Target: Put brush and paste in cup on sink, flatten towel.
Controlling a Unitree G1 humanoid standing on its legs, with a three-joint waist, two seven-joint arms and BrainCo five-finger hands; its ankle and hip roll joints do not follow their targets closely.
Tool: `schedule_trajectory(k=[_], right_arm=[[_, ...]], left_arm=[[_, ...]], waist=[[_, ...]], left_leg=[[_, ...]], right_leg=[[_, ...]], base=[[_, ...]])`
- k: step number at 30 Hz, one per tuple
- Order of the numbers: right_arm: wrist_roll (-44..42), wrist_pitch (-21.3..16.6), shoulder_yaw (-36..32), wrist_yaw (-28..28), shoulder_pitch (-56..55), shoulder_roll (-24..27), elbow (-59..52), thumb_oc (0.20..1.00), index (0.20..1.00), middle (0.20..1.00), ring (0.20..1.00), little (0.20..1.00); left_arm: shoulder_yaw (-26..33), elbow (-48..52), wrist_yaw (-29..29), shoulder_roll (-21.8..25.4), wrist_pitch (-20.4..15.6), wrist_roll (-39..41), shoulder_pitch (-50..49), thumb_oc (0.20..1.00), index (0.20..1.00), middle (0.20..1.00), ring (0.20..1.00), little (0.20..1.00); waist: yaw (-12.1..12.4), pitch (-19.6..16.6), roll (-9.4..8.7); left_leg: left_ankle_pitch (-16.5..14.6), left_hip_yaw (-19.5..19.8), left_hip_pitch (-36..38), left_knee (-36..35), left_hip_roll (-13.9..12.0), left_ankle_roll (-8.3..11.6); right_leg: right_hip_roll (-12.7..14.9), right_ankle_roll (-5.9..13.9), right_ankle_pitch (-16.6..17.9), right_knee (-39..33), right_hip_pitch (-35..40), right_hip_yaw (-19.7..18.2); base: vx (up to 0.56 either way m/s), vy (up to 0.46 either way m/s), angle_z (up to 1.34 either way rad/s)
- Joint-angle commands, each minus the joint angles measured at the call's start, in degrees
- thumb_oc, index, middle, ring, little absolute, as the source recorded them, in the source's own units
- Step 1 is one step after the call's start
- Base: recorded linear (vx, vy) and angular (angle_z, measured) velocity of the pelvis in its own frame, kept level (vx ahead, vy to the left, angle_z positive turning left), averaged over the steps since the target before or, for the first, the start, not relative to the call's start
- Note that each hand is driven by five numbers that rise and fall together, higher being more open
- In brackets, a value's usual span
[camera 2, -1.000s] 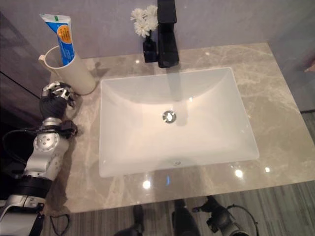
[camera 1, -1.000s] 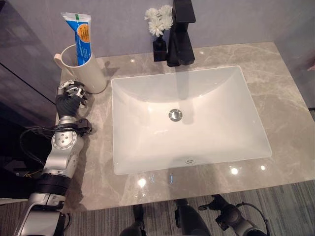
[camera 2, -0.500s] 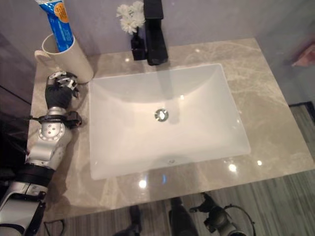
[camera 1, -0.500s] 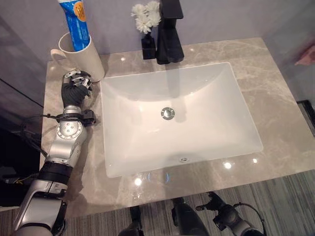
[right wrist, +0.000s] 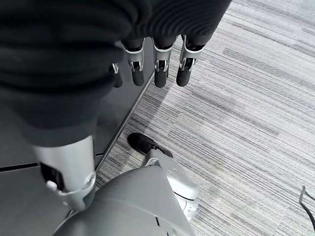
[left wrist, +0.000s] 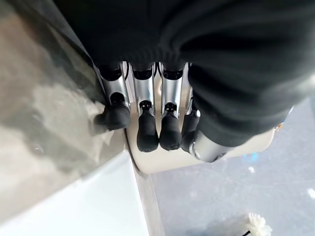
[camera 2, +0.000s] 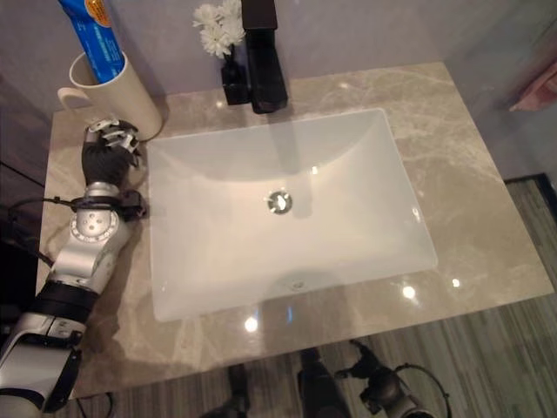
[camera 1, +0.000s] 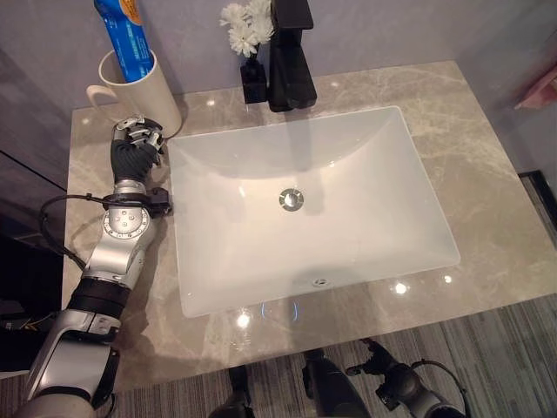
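A cream cup (camera 1: 144, 100) with a handle stands at the counter's back left corner. A blue toothpaste tube (camera 1: 122, 35) stands upright in it. My left hand (camera 1: 133, 152) rests on the counter just in front of the cup, between it and the sink's (camera 1: 348, 252) left rim. Its fingers (left wrist: 146, 132) are loosely bent and hold nothing, their dark tips close to the cup's base (left wrist: 162, 160). My right hand (right wrist: 161, 73) hangs low over the floor, fingers relaxed and empty.
A black faucet (camera 1: 290, 57) and a small black vase of white flowers (camera 1: 242, 22) stand behind the white basin. The grey marble counter (camera 1: 487, 157) stretches right of the sink. Something pink (camera 1: 544, 87) shows at the right edge. Striped carpet (right wrist: 246, 123) lies below.
The camera has shifted, so the whole scene sits higher and further left. My left hand stays by the cup's base, slightly closer to the sink's rim.
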State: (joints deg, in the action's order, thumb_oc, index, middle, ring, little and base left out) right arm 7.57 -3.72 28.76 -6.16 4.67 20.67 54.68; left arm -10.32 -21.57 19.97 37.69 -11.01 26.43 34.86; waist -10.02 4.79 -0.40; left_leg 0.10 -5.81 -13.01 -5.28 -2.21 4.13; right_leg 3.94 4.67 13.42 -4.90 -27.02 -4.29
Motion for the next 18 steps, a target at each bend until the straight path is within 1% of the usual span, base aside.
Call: schedule_trajectory(k=[1,5,8,11,18], right_arm=[[-1.01,-0.83,-0.18,-0.53,0.3,0.81,0.15,1.0,1.0,1.0,1.0,1.0],[-0.7,-0.77,-0.6,-0.52,-0.07,0.83,1.22,1.0,1.0,1.0,1.0,1.0],[1.53,-0.73,0.57,-0.26,0.13,1.42,0.14,1.0,1.0,1.0,1.0,1.0],[1.29,-0.77,0.55,0.03,-0.02,1.38,-0.19,1.0,1.0,1.0,1.0,1.0],[0.86,-0.85,1.37,0.23,0.34,1.07,-0.02,1.0,1.0,1.0,1.0,1.0]], left_arm=[[1.55,-0.33,1.25,1.24,0.1,-2.41,-1.96,0.2,0.2,0.2,0.2,0.2],[3.08,-0.02,1.63,1.55,0.37,-3.65,-3.47,0.2,0.2,0.2,0.2,0.2],[4.0,-0.74,1.84,1.86,0.27,-3.65,-3.68,0.2,0.2,0.2,0.2,0.2],[4.27,-1.88,2.03,2.15,0.38,-3.47,-3.42,0.2,0.2,0.2,0.2,0.2],[3.7,-7.19,3.48,4.02,0.87,-3.15,0.77,0.2,0.2,0.2,0.2,0.2]], waist=[[0.05,1.02,0.22],[0.31,0.89,0.24],[0.46,0.83,0.18],[0.46,0.84,0.12],[0.08,0.56,-0.08]], left_leg=[[-0.92,0.97,2.78,0.28,0.58,1.57],[-0.99,1.07,3.01,0.28,0.48,1.57],[-1.01,1.08,3.0,0.28,0.4,1.65],[-1.03,1.09,3.01,0.28,0.42,1.69],[-0.94,0.75,3.09,0.28,-0.02,2.01]], right_leg=[[2.44,4.5,-2.11,1.9,1.25,-2.56],[2.52,4.44,-2.33,1.77,1.67,-2.32],[2.59,4.43,-2.38,1.57,1.81,-2.03],[2.61,4.42,-2.43,1.55,1.87,-1.94],[2.32,4.4,-2.38,1.46,1.76,-2.05]], base=[[0.0,0.0,0.0],[0.0,0.0,0.0],[0.0,0.0,0.0],[0.0,0.0,0.0],[0.0,0.0,0.0]])
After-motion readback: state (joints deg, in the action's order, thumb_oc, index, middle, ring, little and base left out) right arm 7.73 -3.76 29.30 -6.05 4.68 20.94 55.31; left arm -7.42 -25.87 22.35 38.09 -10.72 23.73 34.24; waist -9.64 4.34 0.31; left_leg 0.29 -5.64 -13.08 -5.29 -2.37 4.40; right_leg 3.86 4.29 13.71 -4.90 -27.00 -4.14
